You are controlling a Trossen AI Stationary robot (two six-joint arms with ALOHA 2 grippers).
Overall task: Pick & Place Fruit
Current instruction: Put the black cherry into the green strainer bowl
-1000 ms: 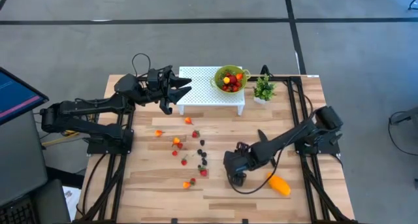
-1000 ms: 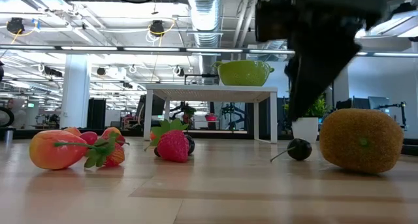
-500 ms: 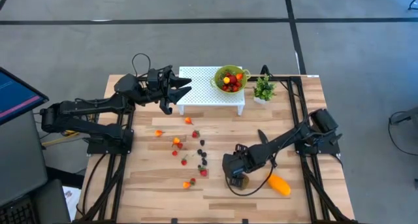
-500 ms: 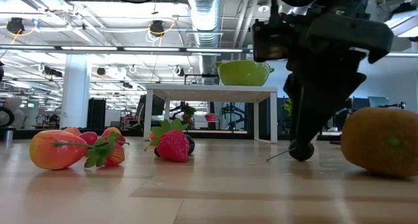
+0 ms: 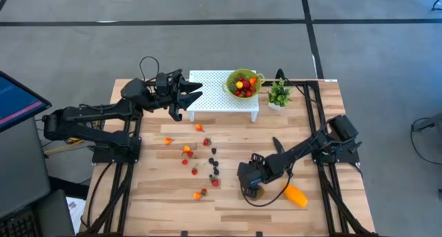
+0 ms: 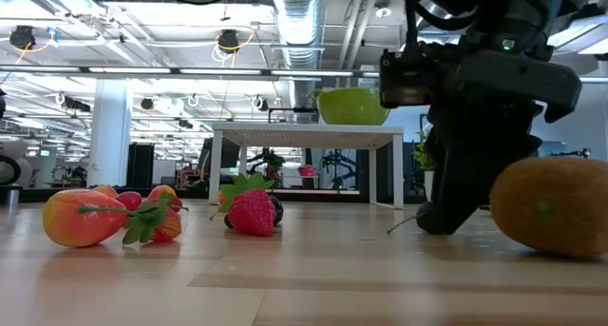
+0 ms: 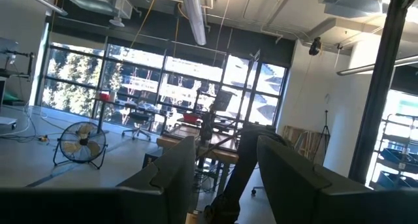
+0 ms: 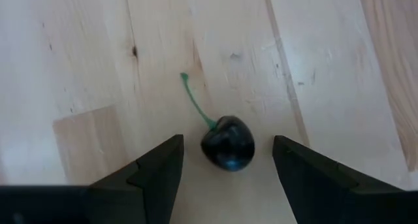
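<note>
Now we are seeing the right gripper (image 8: 225,168) straddling a glossy round dark cherry (image 8: 227,144), matte fingers (image 8: 151,172) spread wide, gripping nothing, on pale grained wood.

Right gripper (image 8: 225,165) low, jaws apart — left gripper (image 5: 188,94) raised, parted.

The high camera hangs far above and looks straight down on the whole tabletop (image 5: 228,195). The low camera sits at board level, close to the kiwi (image 6: 549,206), facing the white stand (image 6: 306,136) (both views share it). The left wrist camera looks level into the room; the right wrist camera looks down, very near a dark cherry (image 8: 227,143).
</note>
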